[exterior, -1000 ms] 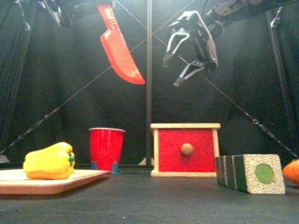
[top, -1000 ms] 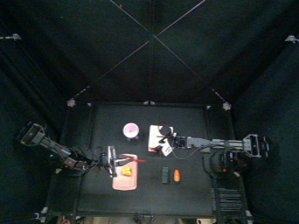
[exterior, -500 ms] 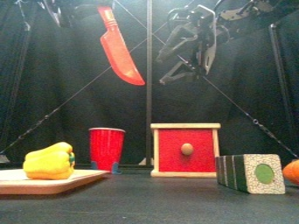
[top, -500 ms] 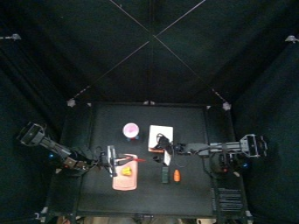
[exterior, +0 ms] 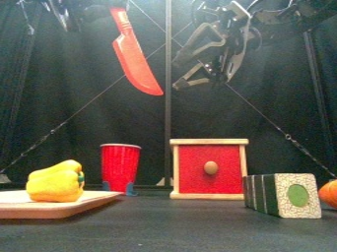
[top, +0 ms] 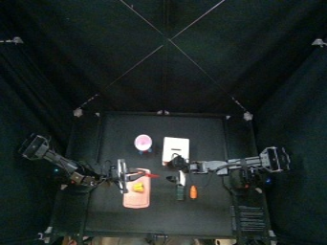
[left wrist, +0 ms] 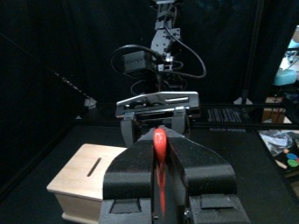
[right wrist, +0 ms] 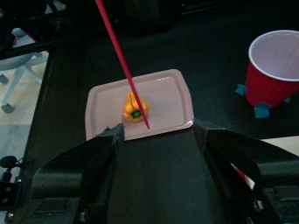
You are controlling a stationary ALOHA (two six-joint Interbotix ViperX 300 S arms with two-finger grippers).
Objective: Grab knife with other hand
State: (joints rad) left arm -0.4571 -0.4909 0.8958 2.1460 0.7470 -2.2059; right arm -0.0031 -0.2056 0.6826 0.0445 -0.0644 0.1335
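The red knife [exterior: 136, 54] hangs blade down, high above the table, with my left gripper [top: 125, 173] shut on its handle. In the left wrist view the knife [left wrist: 159, 164] runs edge-on between the two jaws. My right gripper [exterior: 211, 47] hangs open just to the knife's right, apart from it, and its jaws face the left gripper. From the right wrist, the knife [right wrist: 121, 61] is a thin red line ahead of the wide-open jaws of the right gripper [right wrist: 158, 150].
Below lie a pink board [right wrist: 170, 92] carrying a yellow pepper [exterior: 55, 182], a red cup [exterior: 120, 165], a wooden box with a red front [exterior: 210, 168], a green and white block [exterior: 283, 194] and an orange piece [top: 192, 192].
The right gripper has moved toward the table's front and closer to the knife, still open. The left gripper and the knife have stayed put.
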